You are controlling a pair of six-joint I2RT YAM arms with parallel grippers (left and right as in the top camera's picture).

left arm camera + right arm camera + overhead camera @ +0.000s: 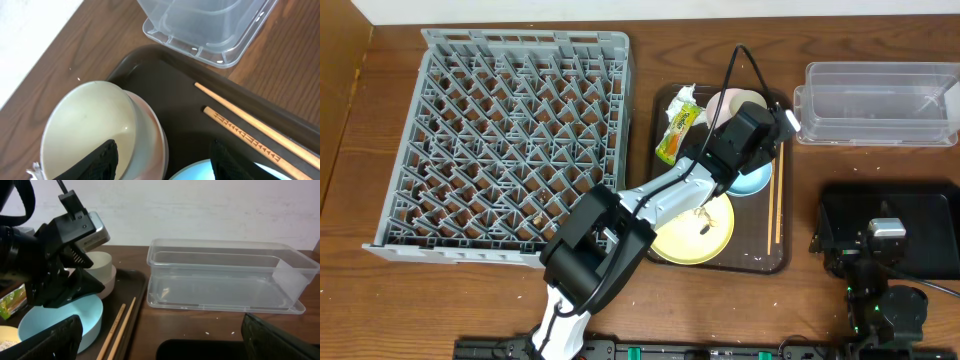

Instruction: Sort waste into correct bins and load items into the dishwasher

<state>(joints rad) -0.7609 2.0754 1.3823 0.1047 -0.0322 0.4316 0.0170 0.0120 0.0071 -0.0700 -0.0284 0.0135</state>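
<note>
Cream cup [85,125] in pinkish-white bowl [156,134], crumbs [704,216] on yellow plate [708,244]

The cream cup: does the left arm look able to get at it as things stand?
Probably yes. The left end effector hangs directly over the cream cup, which sits in the pinkish bowl, with one finger above the cup's inside. Nothing lies between them; the chopsticks lie off to the side.

Overhead looks straight down over the table [720,310]; left wrist close above, right wrist low facing far — both share the clear tub [210,30].
</note>
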